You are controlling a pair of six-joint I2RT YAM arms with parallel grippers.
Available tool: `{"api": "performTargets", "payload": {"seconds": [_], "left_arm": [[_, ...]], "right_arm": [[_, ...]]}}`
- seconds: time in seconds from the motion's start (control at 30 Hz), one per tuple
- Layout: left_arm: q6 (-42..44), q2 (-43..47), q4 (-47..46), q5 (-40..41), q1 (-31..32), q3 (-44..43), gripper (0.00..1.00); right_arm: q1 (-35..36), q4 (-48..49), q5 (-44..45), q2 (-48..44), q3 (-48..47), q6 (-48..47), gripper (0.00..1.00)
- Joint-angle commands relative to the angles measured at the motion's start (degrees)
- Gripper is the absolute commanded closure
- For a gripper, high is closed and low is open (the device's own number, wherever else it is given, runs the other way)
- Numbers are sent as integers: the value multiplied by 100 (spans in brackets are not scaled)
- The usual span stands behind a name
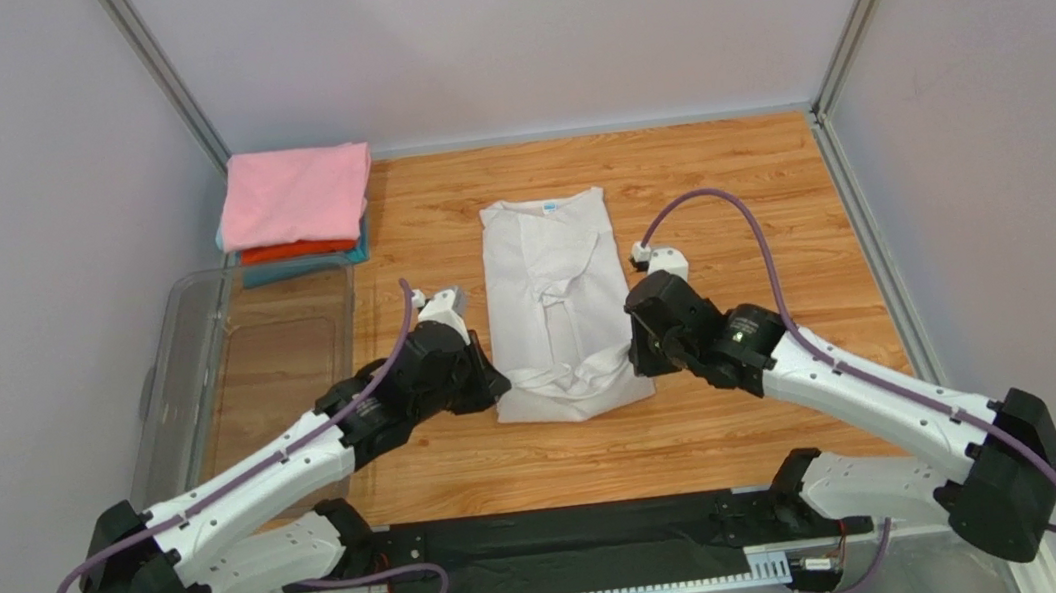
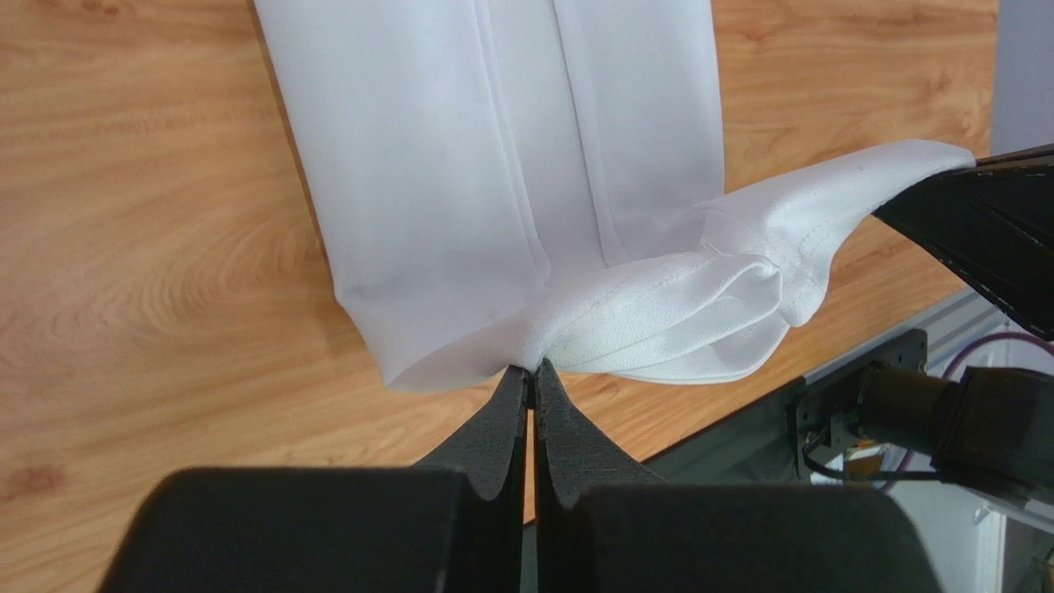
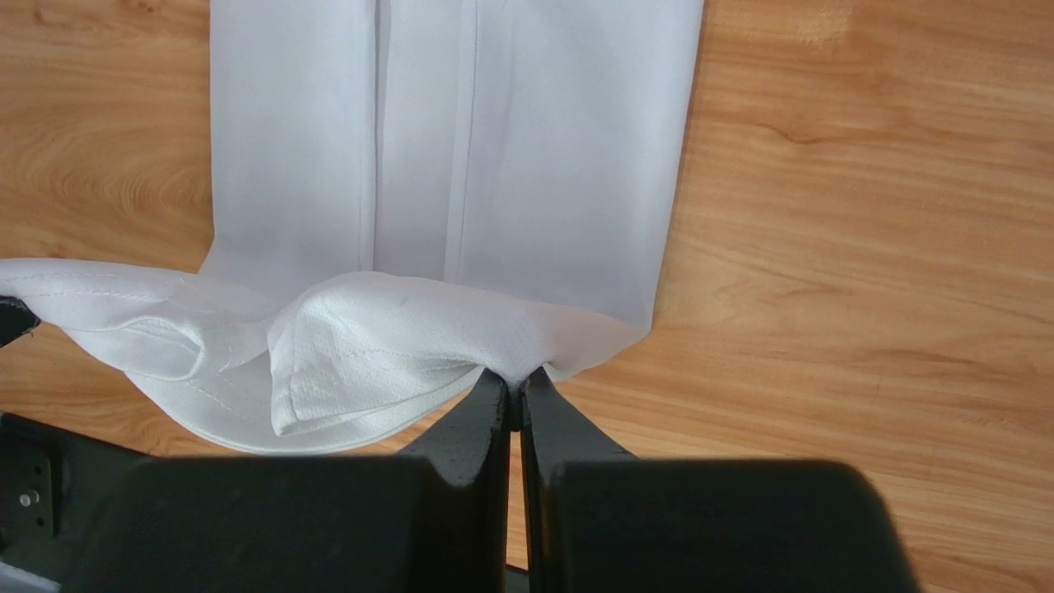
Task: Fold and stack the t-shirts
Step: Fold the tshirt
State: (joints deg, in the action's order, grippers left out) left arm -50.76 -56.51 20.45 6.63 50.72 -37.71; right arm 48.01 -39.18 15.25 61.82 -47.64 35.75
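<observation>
A white t-shirt (image 1: 554, 294) lies as a long narrow strip in the middle of the table, sides folded in, its light-blue neck label at the far end. My left gripper (image 1: 497, 387) is shut on its near left corner (image 2: 495, 352). My right gripper (image 1: 636, 359) is shut on its near right corner (image 3: 582, 346). The hem between them is lifted and bunched (image 3: 359, 352). A stack of folded t-shirts stands at the far left: pink (image 1: 296, 194) on top, orange-red (image 1: 296, 250) under it, teal (image 1: 311, 267) at the bottom.
A clear plastic bin (image 1: 218, 373) stands on the left of the table, beside my left arm. A grey wall and metal posts close in the back and sides. The black base rail (image 1: 564, 542) runs along the near edge.
</observation>
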Motion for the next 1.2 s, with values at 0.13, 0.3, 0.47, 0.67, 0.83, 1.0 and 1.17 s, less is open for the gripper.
{"api": "performTargets", "payload": {"seconds": [0.13,0.3,0.47,0.67,0.83,1.0,1.17], "left_arm": [[1077,-878,-349,-593,-694,-842,100],[1305,-1687,-497,-1409,-1169,-1282,100],[1393,-2232,-735,-1849,-1582,-1466,100],[1455,-2408,-849,-1701,-1828,-1493,100],[1552,-2610,-849,-1612,-1969,-1581,100],[1587,-2839,-902,-1604,-2057,-1643,100],[1631,-3102,-1008,-1604,-2127,-1713,98]], "right_arm": [[-827,622,-478,812,-703,-735,100],[-1223,850,-839,1244,-975,-876,100],[-1592,1008,-1154,1753,-1204,-1052,100],[-1900,1193,-1437,2272,-1485,-1175,100],[-1971,1246,-1445,2764,-1740,-1219,100],[-2059,1299,-1621,3064,-1846,-1202,100],[-2138,1334,-1604,3310,-1942,-1184,100]]}}
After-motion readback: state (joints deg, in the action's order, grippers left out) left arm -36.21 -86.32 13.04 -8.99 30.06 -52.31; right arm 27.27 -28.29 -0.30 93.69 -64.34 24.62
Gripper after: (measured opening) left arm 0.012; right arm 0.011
